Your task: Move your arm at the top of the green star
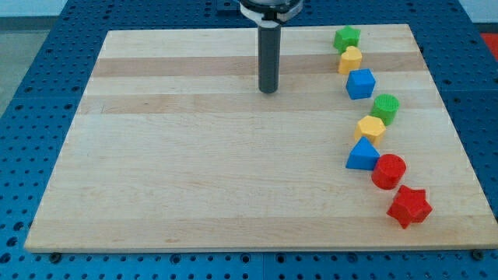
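Observation:
The green star (347, 36) lies near the board's top right corner, at the head of a curved row of blocks. My tip (268, 90) rests on the wooden board (194, 155), well to the left of the green star and a little lower in the view. It touches no block. Directly below the star sits a yellow block (351, 59), then a blue cube (360, 83).
The row continues down the right side: a green cylinder (385, 107), a yellow hexagon (370, 128), a blue triangle (362, 155), a red cylinder (388, 171) and a red star (409, 206). The board's top edge lies just above the green star.

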You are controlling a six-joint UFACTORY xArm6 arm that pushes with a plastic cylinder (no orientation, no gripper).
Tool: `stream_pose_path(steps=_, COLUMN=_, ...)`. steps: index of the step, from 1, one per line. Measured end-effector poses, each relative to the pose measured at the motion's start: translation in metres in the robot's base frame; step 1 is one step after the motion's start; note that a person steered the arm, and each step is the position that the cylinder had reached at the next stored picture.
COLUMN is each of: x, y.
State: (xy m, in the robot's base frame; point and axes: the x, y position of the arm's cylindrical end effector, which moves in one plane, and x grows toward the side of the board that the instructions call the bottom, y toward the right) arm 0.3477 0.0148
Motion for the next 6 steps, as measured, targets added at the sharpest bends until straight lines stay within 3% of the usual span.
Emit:
stream_pose_path(steps=2, x=-0.011, y=0.000)
stream_pose_path(steps=4, x=-0.107, y=0.002)
stream_pose_path(steps=5, x=-0.154, y=0.030)
stream_pose_path(steps=6, x=-0.156, y=0.048)
